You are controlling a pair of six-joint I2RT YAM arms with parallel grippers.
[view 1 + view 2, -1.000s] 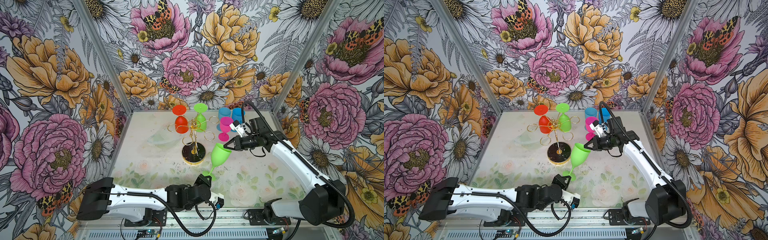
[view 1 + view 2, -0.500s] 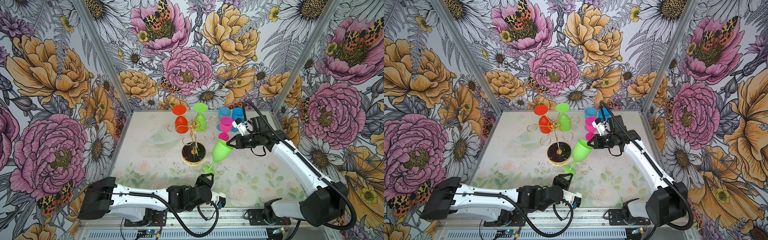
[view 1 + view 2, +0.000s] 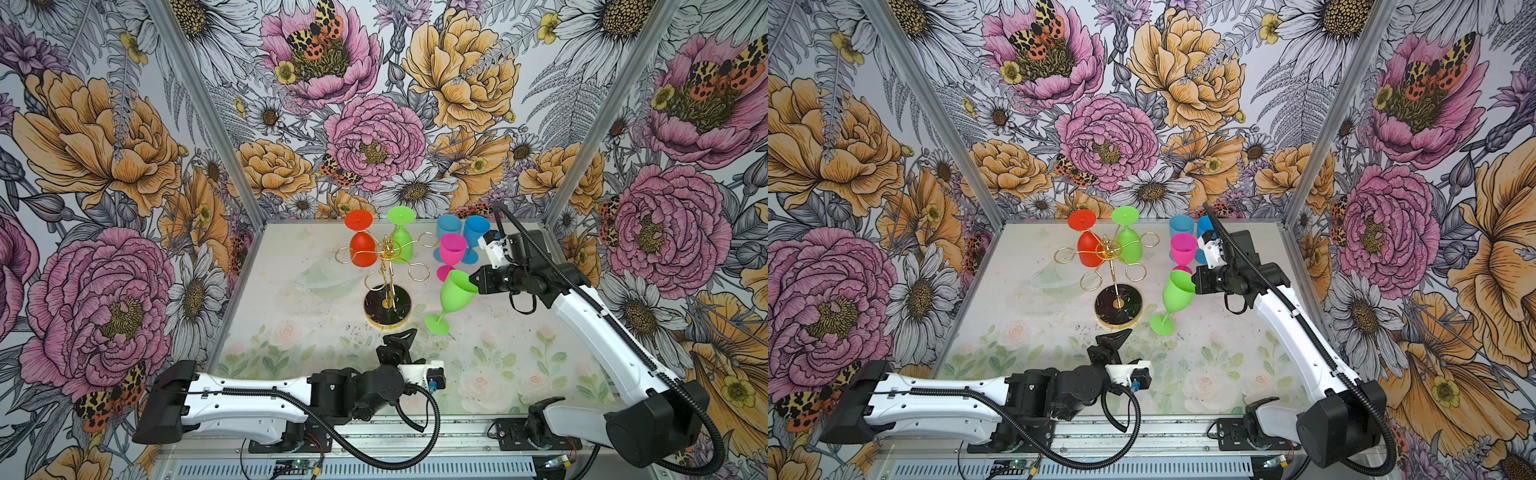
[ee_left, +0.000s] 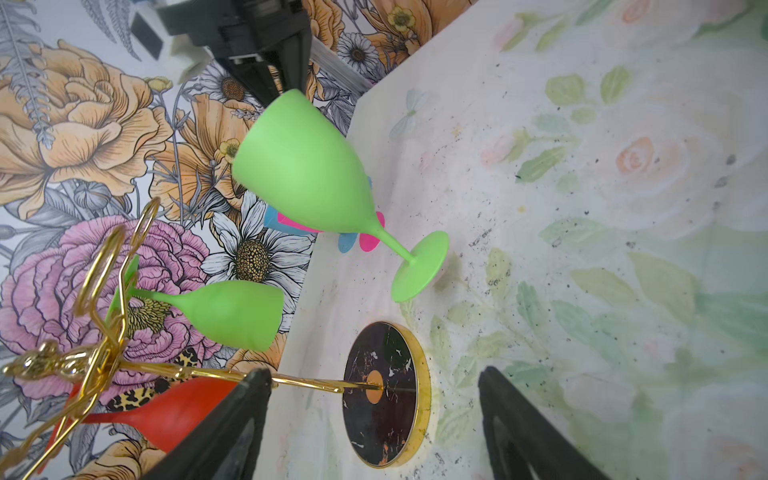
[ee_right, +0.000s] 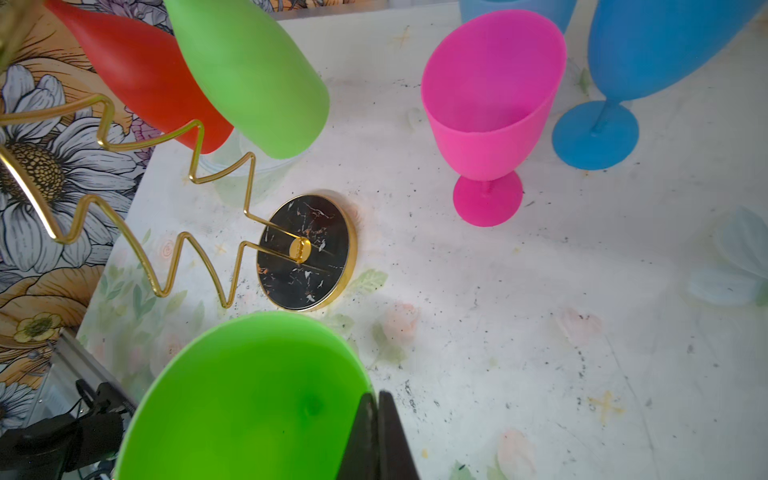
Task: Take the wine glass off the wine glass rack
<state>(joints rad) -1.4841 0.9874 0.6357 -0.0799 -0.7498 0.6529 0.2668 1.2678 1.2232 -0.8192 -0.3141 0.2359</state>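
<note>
Since a second ago my left pincer (image 3: 399, 336) has let go of the foot of the green wine glass (image 3: 455, 293) and risen a little, while my right pincer (image 3: 473, 280) has carried the glass a little toward 2 o'clock.

On the pale flowered tabletop (image 3: 291, 332) the wine glass rack (image 3: 1108, 249) stands upright on its black base (image 4: 384, 395), near the middle. A red glass (image 3: 362, 249) and a second green glass (image 3: 402, 245) hang bowl-down from its loops on the 12 o'clock side. Upright at 1 to 2 o'clock of the base, well clear of the wire, stand a pink glass (image 3: 452, 249) and two blue glasses (image 3: 473, 232).

The green wine glass is off the rack, tilted, at 3 o'clock of the base. Its foot is low near the tabletop, and I cannot tell whether it touches. My right pincer is clamped on the rim, one finger inside the bowl and one outside. My left pincer stands spread wide and empty at 6 o'clock of the base, apart from the foot.

I judge the glass light and matte, probably plastic, with a thin wall and a small foot. Pinched at one point of the rim, it can pivot or slip. The stem just under the bowl looks like the surer place to hold it.
</note>
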